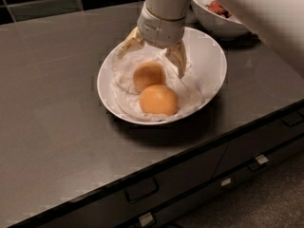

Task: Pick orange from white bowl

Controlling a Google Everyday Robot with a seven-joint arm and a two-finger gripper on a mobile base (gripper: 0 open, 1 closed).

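The white bowl (211,61) sits on the dark counter, lined with crumpled white paper. Two orange fruits lie in it. The browner, mottled orange (148,75) is the farther one. A larger, brighter-orange fruit (158,99) lies just in front of it, touching it. My gripper (153,55) hangs over the bowl, open, its two tan fingers spread. One finger (130,42) is at the bowl's far left rim, the other finger (179,58) points down just right of the orange. The orange sits below and between the fingers, not held.
A second white bowl with red strawberries (218,14) stands behind at the right, partly hidden by my white arm (256,8). The counter's front edge (199,151) runs diagonally, with drawers and handles below. A dark tiled wall lies behind.
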